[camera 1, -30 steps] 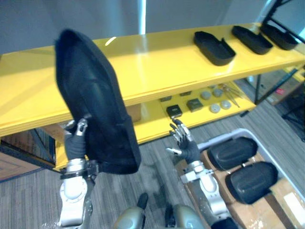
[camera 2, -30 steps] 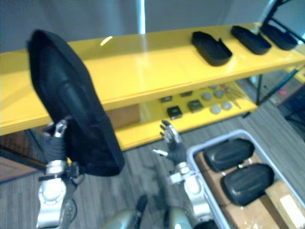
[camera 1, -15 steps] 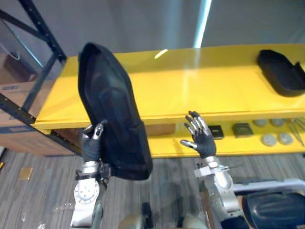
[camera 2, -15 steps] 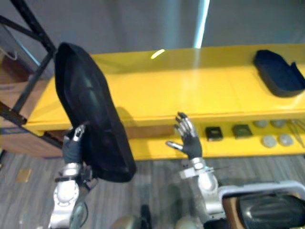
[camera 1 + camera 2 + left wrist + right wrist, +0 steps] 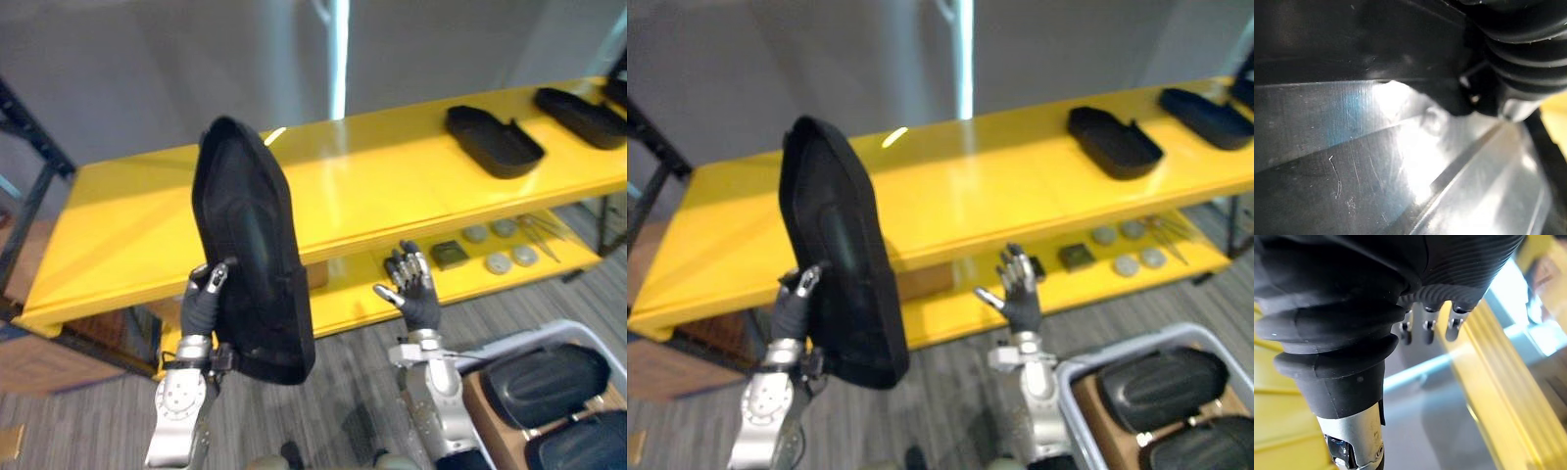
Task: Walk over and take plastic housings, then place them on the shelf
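The left hand (image 5: 203, 299) grips the plastic housing (image 5: 250, 255) at its lower left rim. The thumb lies curled over the inner face, and the other fingers are hidden behind the shell. The housing is long, black and glossy. It stands nearly upright with its narrow end up and its hollow side towards the robot. The left wrist view shows that shiny inner surface from very close.

The right hand (image 5: 411, 289) is raised to the right of the housing, well apart from it. Its palm faces left, its fingers are straight and spread, and it holds and touches nothing.

Both hands are on the near side of the yellow shelf (image 5: 372, 186). In the eye views the housing's top rises past the front edge of the upper board, while its lower end hangs before the lower board (image 5: 343, 305). Whether the housing touches the edge cannot be told.

The upper board runs bare from its left end, by a dark rack post (image 5: 24, 186), to a second housing (image 5: 493, 142) far right. A third housing (image 5: 583, 103) lies beyond that one. Small dark squares (image 5: 449, 255) and grey discs (image 5: 498, 262) lie on the right of the lower board.

Near right on the grey floor (image 5: 343, 401) stands a pale-rimmed bin (image 5: 1117, 345) with two binned housings (image 5: 544, 372).
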Motion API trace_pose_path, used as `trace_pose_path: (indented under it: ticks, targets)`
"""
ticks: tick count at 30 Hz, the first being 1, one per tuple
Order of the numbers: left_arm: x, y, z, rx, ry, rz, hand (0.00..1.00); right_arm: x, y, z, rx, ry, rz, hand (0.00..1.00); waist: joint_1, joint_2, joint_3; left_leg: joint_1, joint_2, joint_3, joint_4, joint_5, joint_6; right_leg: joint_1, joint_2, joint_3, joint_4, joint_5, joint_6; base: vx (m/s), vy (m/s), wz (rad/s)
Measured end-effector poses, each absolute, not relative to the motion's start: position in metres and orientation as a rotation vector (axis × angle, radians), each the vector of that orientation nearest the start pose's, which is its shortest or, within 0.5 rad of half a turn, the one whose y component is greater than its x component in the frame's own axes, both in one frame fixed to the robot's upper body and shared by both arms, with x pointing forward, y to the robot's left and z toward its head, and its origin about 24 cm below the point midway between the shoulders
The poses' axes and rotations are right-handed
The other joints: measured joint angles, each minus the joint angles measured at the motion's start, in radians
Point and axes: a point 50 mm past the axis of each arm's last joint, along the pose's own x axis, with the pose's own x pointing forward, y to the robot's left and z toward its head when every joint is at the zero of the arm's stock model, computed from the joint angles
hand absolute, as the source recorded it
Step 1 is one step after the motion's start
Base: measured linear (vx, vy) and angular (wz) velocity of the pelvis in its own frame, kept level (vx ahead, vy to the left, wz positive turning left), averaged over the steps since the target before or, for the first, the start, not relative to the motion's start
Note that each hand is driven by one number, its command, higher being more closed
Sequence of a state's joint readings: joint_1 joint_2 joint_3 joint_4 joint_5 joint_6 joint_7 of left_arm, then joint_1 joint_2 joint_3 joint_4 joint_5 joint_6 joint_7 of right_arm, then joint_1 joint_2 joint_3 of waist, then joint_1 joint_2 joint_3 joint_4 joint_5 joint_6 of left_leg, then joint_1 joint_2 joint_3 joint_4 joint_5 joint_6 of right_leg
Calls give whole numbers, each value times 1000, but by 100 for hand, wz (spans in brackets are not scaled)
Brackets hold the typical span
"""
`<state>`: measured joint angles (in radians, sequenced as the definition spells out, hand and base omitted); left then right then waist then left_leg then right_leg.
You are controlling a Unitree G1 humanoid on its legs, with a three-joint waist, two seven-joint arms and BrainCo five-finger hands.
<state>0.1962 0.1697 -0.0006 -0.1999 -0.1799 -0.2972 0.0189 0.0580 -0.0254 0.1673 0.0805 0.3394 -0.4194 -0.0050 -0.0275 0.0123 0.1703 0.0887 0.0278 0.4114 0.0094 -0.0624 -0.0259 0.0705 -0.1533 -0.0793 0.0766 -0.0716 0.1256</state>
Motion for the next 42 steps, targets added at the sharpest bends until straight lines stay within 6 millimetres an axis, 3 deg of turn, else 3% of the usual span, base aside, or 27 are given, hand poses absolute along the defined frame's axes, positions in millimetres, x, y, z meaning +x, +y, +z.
trace_pose_path:
  ticks: [4, 7, 11, 15, 16, 17, 18, 21, 23, 30, 35, 39, 42]
  targets:
    - [210, 187, 78, -16, -309, 64, 100, 230, -137, 48, 302, -266, 48, 0, -36, -2, -2, -24, 35, 48, 51, -20, -9, -13, 22, 2, -36, 37, -14, 24, -10, -43]
    - [212, 187, 72, -47, -268, 137, 100, 221, -147, 43, 236, -246, 62, 0, -50, 4, 2, -78, 109, 58, 231, -61, -5, -5, 54, 8, -27, 27, -29, 59, -121, -20]
    - [214, 191, 61, -66, -205, 220, 100, 217, -160, 56, 171, -299, 108, 0, -56, 32, 17, -159, 160, -91, 482, -71, 8, 46, 87, 74, -33, 8, -72, 63, -112, -34]
    - [218, 192, 65, -42, -213, 257, 100, 218, -162, 61, 150, -319, 125, 0, -56, 46, 9, -154, 82, -216, 282, -75, -28, 33, 71, 152, -26, 13, -73, 80, 23, -65]
    - [220, 193, 66, -46, -216, 272, 100, 217, -162, 60, 146, -314, 137, 0, -53, 55, 9, -137, 77, -228, 215, -53, -39, 29, 81, 174, -21, 14, -71, 64, 111, -81]
    - [223, 193, 68, -48, -217, 290, 100, 217, -161, 60, 136, -308, 155, 0, -48, 81, 8, -117, 86, -255, 154, 4, -38, 21, 108, 200, -16, 10, -66, 77, 156, -89]
    - [226, 195, 69, -39, -211, 300, 100, 216, -159, 56, 142, -289, 159, 0, -44, 81, 5, -103, 91, -248, 148, 6, -61, 22, 109, 221, -13, 7, -60, 69, 151, -81]
    - [240, 198, 81, -14, -231, 332, 100, 205, -140, 47, 234, -232, 190, 0, -62, 10, 8, -71, 57, -204, 74, 29, -41, -3, 74, 212, -8, 1, -44, 38, 94, -31]
    - [249, 200, 86, 9, -232, 386, 100, 199, -127, 40, 278, -188, 217, 0, -64, -1, 3, -63, 45, -186, 53, 35, -34, -11, 64, 186, -8, 5, -36, 59, 59, -18]
    - [274, 215, 94, -1, -189, 566, 100, 186, -90, 34, 333, -106, 401, 0, -72, 6, 0, -52, 50, -184, 4, 59, -41, -22, 67, 156, -16, 7, -34, 9, -14, -2]
    - [290, 223, 88, 1, -102, 599, 100, 185, -89, 35, 317, -98, 425, 0, -95, 12, -2, -54, 50, -187, -22, 79, -43, -33, 71, 142, -14, 8, -34, -11, -27, 5]
    - [310, 242, 98, 62, -72, 689, 100, 181, -83, 33, 317, -78, 455, 0, -105, 13, -2, -51, 52, -183, -22, 79, -42, -35, 71, 145, -14, 11, -33, -10, 0, -4]
    - [319, 269, 114, 87, -69, 781, 100, 176, -75, 31, 322, -59, 500, 0, -123, 17, -1, -49, 56, -176, -22, 79, -42, -36, 73, 150, -12, 11, -33, -8, -3, -7]
